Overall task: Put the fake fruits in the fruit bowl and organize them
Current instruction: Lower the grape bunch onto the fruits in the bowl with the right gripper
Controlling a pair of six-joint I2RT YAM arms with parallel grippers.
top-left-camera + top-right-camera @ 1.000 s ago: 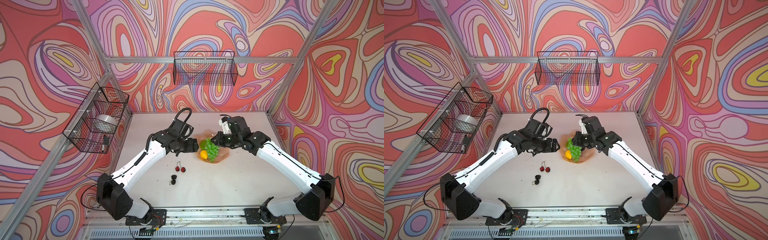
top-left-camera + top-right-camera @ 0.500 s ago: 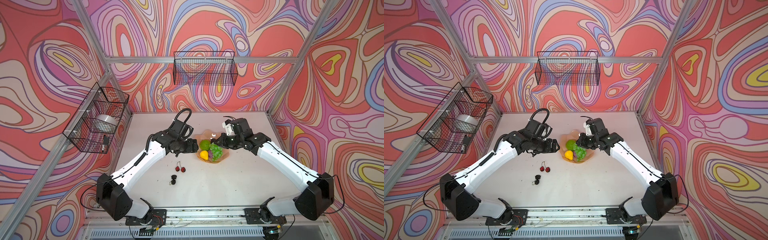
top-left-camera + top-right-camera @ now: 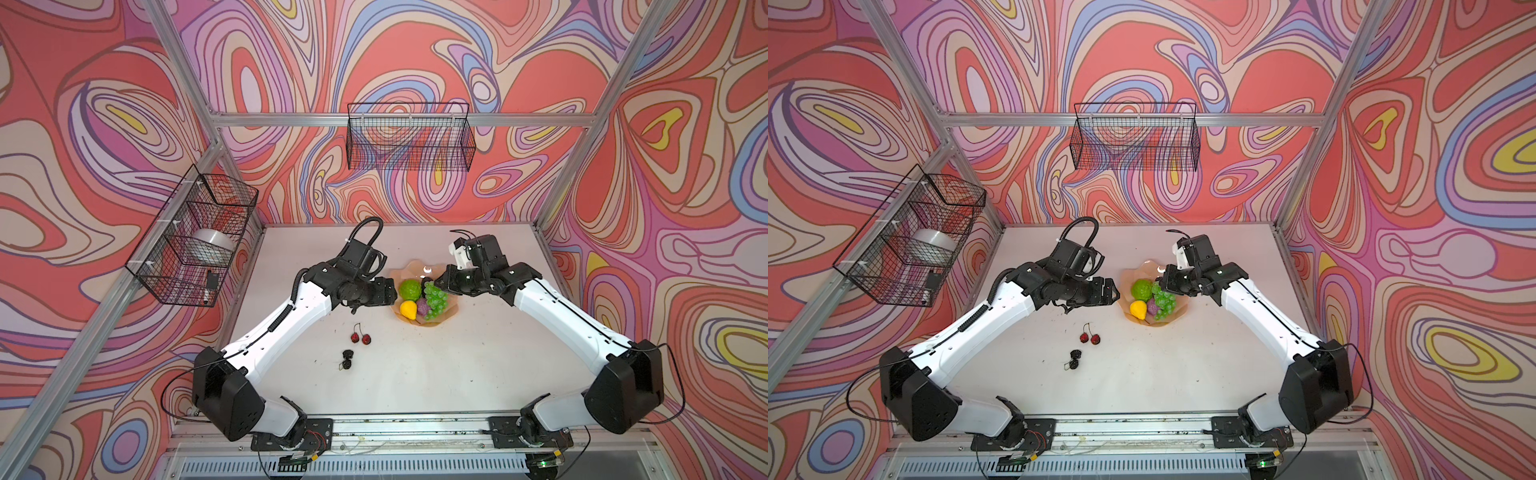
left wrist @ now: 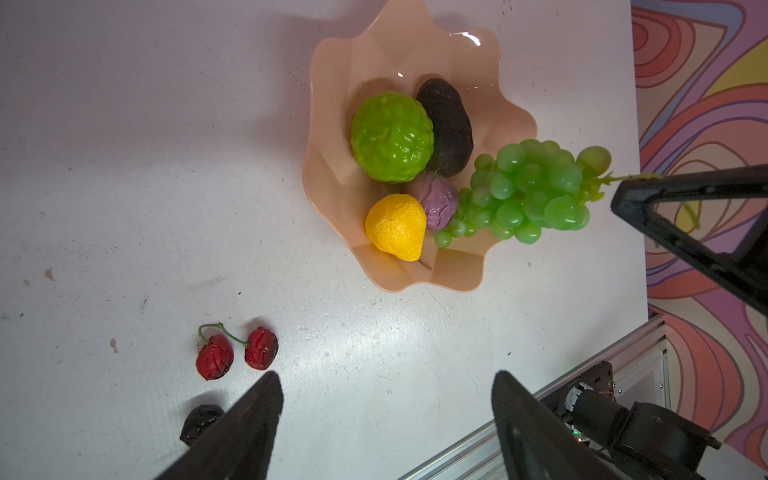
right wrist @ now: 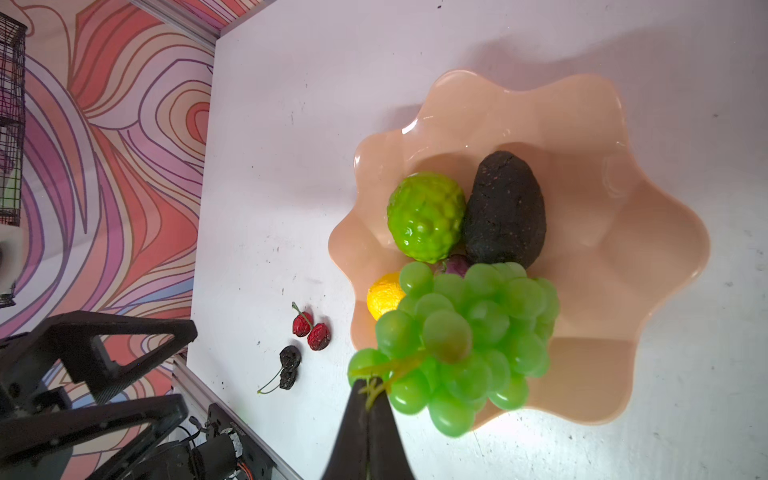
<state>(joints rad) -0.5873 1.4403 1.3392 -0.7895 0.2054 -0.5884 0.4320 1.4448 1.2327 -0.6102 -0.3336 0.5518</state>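
The peach-pink fruit bowl (image 3: 415, 270) (image 3: 1142, 270) sits mid-table. In it lie a bumpy lime-green ball (image 4: 392, 137), a dark avocado (image 5: 505, 208), a yellow fruit (image 4: 397, 226) and a purple bumpy ball (image 4: 436, 201). My right gripper (image 5: 371, 388) (image 3: 442, 284) is shut on the stem of the green grape bunch (image 5: 469, 332) (image 3: 436, 299), which hangs over the bowl's right side and partly past its rim. Just left of the bowl, my left gripper (image 4: 384, 384) (image 3: 392, 291) is open and holds nothing. The red cherry pair (image 3: 360, 337) (image 4: 237, 353) and the black berries (image 3: 347, 359) (image 5: 289, 365) lie on the table in front of it.
A wire basket (image 3: 191, 241) on the left wall holds a silver metal bowl (image 3: 212, 245). Another wire basket (image 3: 409, 137) hangs on the back wall. An aluminium rail (image 3: 395, 424) runs along the table's front edge.
My right gripper has carried the grape bunch a little to the right over the bowl, uncovering the purple fruit. The left arm has stayed put.
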